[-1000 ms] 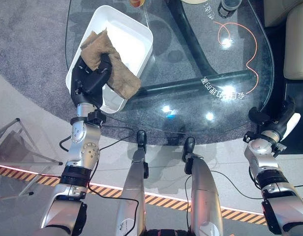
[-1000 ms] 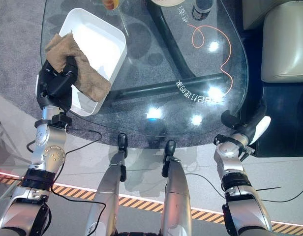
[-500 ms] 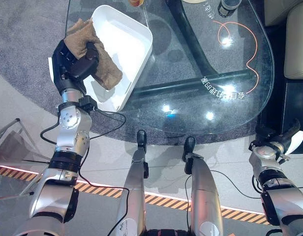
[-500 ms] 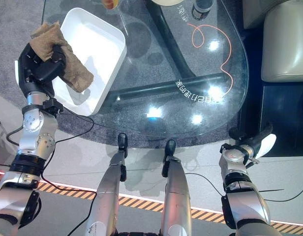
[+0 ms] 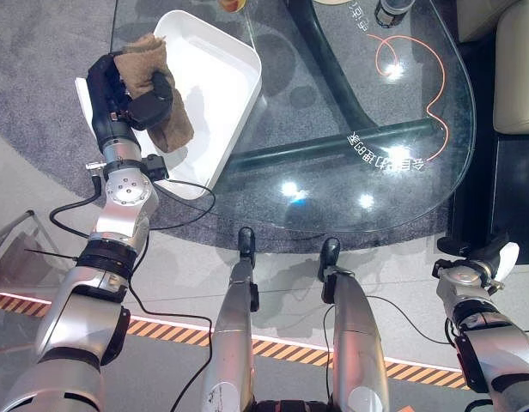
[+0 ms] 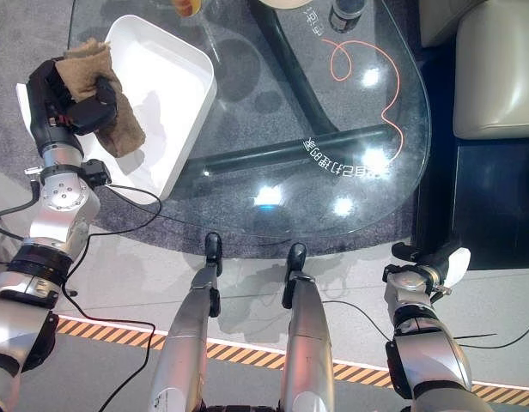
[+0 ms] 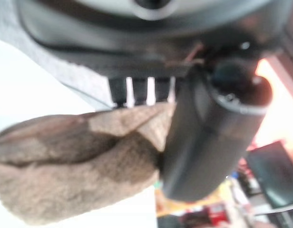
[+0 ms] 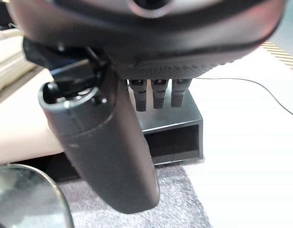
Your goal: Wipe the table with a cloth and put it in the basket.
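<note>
My left hand is shut on a brown cloth, lifted over the left rim of the white basket at the glass table's left end. The cloth bunches above the fingers and hangs down past the thumb over the basket's inside. In the left wrist view the cloth is pinched between thumb and fingers. My right hand is low at the right, off the table's edge and over the floor, open and holding nothing.
An orange cord loops on the glass at the right. A dark cup stands at the far edge. Dark table legs show through the glass. A beige seat stands on the right.
My left hand has carried the cloth down and to the left, from the basket's near corner to its left rim. My right hand has dropped away from the table's edge.
</note>
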Motion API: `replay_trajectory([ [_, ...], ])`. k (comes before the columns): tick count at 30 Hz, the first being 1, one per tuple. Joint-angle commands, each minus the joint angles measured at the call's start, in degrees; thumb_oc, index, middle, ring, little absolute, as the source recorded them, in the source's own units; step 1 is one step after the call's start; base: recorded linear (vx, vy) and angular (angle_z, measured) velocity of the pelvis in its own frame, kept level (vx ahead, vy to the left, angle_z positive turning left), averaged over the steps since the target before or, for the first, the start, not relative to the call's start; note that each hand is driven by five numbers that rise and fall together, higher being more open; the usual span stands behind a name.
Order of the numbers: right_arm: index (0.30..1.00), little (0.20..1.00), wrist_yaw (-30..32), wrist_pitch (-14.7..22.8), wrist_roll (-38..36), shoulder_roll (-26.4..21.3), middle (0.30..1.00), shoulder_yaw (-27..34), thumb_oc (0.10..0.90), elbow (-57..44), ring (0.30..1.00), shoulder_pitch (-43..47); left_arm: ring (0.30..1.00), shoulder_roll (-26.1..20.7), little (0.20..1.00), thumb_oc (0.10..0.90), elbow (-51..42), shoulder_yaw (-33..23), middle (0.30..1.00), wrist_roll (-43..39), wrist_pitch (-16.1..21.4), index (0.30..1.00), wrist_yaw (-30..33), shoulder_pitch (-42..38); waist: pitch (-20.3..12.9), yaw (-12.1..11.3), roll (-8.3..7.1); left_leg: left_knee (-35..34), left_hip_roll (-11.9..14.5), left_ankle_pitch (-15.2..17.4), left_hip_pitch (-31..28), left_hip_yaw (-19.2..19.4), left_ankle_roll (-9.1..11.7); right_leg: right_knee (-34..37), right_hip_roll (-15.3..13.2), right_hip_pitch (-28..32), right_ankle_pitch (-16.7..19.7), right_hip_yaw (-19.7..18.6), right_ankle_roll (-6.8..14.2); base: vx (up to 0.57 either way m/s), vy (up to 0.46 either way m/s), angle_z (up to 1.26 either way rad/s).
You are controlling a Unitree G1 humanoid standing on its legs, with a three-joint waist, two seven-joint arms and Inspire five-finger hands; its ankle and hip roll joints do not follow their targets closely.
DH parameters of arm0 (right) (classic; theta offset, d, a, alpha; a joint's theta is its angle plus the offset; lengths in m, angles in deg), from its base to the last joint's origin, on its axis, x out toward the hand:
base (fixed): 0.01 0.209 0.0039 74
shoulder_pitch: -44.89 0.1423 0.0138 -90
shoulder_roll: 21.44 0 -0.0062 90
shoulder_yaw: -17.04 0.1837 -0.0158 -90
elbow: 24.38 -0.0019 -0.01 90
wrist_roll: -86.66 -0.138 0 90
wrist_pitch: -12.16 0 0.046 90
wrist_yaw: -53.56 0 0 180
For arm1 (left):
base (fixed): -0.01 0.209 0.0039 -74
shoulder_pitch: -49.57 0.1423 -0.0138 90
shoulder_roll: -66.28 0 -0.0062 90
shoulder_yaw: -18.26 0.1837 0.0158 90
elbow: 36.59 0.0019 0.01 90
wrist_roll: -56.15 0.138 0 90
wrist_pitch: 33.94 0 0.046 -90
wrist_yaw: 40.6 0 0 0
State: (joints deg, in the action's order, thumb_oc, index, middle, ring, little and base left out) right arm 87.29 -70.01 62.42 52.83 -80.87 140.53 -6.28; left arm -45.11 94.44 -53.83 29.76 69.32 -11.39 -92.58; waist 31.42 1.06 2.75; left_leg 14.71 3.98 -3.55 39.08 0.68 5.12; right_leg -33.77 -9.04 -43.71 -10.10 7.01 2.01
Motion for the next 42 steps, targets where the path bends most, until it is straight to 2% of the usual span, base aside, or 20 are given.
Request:
replay_trajectory([
  [1,0.900,0.900,-0.09,-0.48,1.38,-5.15,0.900,-1.64,0.800,1.53,0.900,-0.60,0.300,-6.65,0.200,0.100,1.28,-1.90,0.300,4.67,2.74,0.300,4.91,-10.00,-1.63,1.35,0.28,5.99,-2.31,5.32,-0.80,3.56,-2.41,9.32,3.82,3.06,6.74,-0.45,1.64,0.00,0.000,0.00],
  [3,0.900,0.900,-0.16,-0.52,1.40,-5.13,0.900,-1.69,0.800,1.53,0.900,-0.60,0.300,-6.69,0.200,0.100,1.50,-1.74,0.300,4.86,2.59,0.300,4.97,-10.13,-1.63,1.37,0.26,5.97,-2.29,5.30,-0.80,3.59,-2.40,9.31,3.83,3.03,6.75,-0.48,1.64,-0.01,0.011,-0.02],
  [5,0.900,0.900,-1.10,-0.96,1.61,-4.92,0.900,-2.16,0.800,1.99,0.900,-0.25,0.300,-6.70,0.200,0.100,4.45,0.27,0.300,6.50,0.02,0.300,4.39,-11.74,-1.63,1.86,0.16,5.93,-2.10,5.15,-0.78,3.83,-2.27,9.37,3.91,2.91,6.80,-0.65,1.67,-0.01,0.028,-0.06],
  [12,0.900,0.900,-2.18,-0.89,2.11,-4.42,0.900,-3.40,0.800,2.31,0.900,0.73,0.300,-6.60,0.200,0.100,10.50,2.97,0.300,7.96,-3.79,0.300,1.34,-14.30,-1.63,2.78,-0.04,5.99,-1.68,5.12,-1.00,4.41,-2.05,9.45,4.03,2.79,6.90,-1.02,1.73,0.00,0.008,-0.06],
  [17,0.900,0.900,-1.88,-1.67,2.66,-4.51,0.900,-4.24,0.800,2.34,0.900,1.98,0.300,-6.22,0.200,0.100,13.88,4.47,0.300,9.63,-4.53,0.300,-1.20,-14.46,-1.63,3.26,0.19,6.06,-1.54,4.92,-0.98,4.69,-1.86,9.38,4.09,2.48,7.02,-1.41,1.65,0.01,0.029,-0.05],
  [23,0.900,0.900,-1.61,-1.66,3.18,-4.37,0.900,-4.48,0.800,2.41,0.900,2.18,0.394,-5.86,0.310,0.210,14.77,5.62,0.394,10.24,-5.66,0.394,-3.10,-14.92,-1.63,3.56,0.41,6.16,-1.43,4.97,-0.90,4.98,-1.81,9.26,4.10,2.32,6.86,-1.68,1.66,0.00,0.005,0.00],
  [25,0.900,0.900,-1.61,-1.66,3.18,-4.37,0.900,-4.48,0.800,2.41,0.900,2.18,0.394,-5.86,0.310,0.210,14.77,5.62,0.394,10.24,-5.66,0.394,-3.10,-14.92,-1.63,3.56,0.41,6.16,-1.43,4.97,-0.90,4.98,-1.81,9.26,4.10,2.32,6.86,-1.68,1.66,0.00,0.002,-0.02],
  [26,0.900,0.900,-1.43,-1.52,3.39,-4.06,0.900,-4.49,0.800,2.52,0.900,2.43,0.738,-5.56,0.711,0.611,15.16,6.45,0.738,10.40,-6.64,0.738,-5.21,-15.21,-1.63,3.57,0.44,6.32,-1.43,5.10,-0.72,5.03,-1.89,9.17,4.05,2.10,6.88,-1.67,1.68,0.01,0.003,-0.04],
  [27,0.900,0.900,-1.38,-1.55,3.38,-4.03,0.900,-4.52,0.800,2.53,0.900,2.56,0.900,-5.48,0.900,0.800,15.15,6.61,0.900,10.62,-6.77,0.900,-5.16,-15.28,-1.63,3.57,0.44,6.37,-1.44,5.11,-0.65,5.03,-1.90,9.15,4.04,2.04,6.91,-1.66,1.69,0.01,0.003,-0.05],
  [42,0.900,0.900,-2.42,-1.79,3.60,-4.12,0.900,-4.74,0.800,2.73,0.900,2.98,0.900,-5.66,0.900,0.800,15.20,7.29,0.900,10.55,-7.50,0.900,-5.30,-16.07,-1.63,3.64,0.57,6.50,-1.56,5.14,-0.55,4.83,-1.93,8.80,4.16,1.78,6.86,-1.78,1.63,0.00,0.000,-0.01],
])
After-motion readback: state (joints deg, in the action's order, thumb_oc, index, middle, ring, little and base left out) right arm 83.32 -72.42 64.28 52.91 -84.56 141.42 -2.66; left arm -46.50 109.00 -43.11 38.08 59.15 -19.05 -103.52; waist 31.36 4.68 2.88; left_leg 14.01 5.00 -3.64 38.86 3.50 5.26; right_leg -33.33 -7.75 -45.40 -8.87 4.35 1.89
